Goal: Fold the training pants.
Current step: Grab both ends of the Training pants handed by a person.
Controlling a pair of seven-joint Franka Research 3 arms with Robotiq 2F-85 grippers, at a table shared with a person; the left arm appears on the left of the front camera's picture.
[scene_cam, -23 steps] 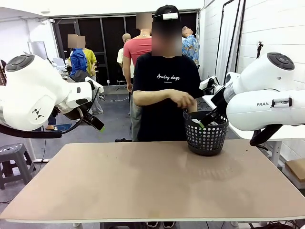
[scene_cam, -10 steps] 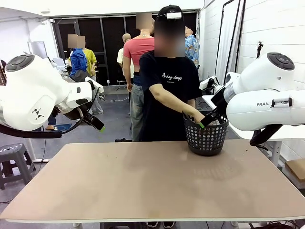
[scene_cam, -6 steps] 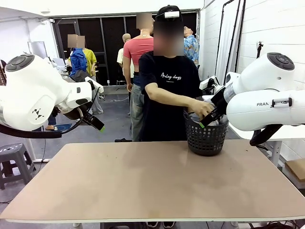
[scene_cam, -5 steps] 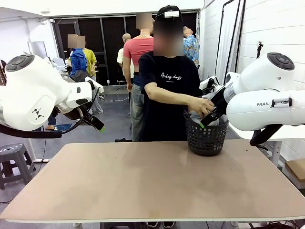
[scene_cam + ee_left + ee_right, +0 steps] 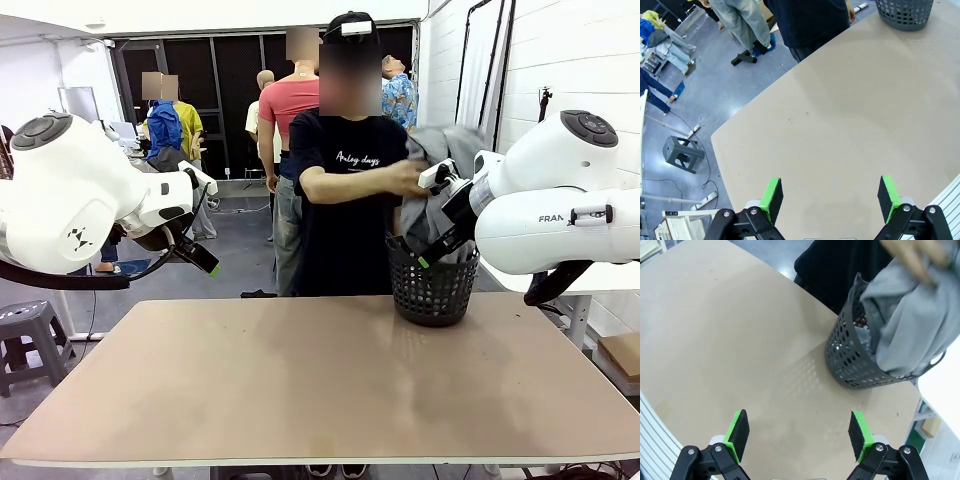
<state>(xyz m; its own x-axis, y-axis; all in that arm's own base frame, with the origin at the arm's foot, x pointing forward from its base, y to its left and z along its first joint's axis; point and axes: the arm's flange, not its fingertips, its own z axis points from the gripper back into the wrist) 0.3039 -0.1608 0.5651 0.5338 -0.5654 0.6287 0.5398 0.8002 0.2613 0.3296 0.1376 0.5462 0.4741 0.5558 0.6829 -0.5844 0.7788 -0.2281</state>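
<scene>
Lifted since the earlier frame, the training pants (image 5: 440, 150) hang from the person's hand (image 5: 405, 178) above the basket (image 5: 432, 290) and the right fingers (image 5: 425, 260); nothing is laid out or folded yet, and the shirt (image 5: 350, 160) reads "Analog days", the right arm (image 5: 560, 215) "FRAN". Left wrist: left fingers (image 5: 772, 199) apart over bare desk (image 5: 850, 115). Right wrist: right fingers (image 5: 738, 434) apart, pants (image 5: 910, 325) beyond them over the basket (image 5: 850, 365).
</scene>
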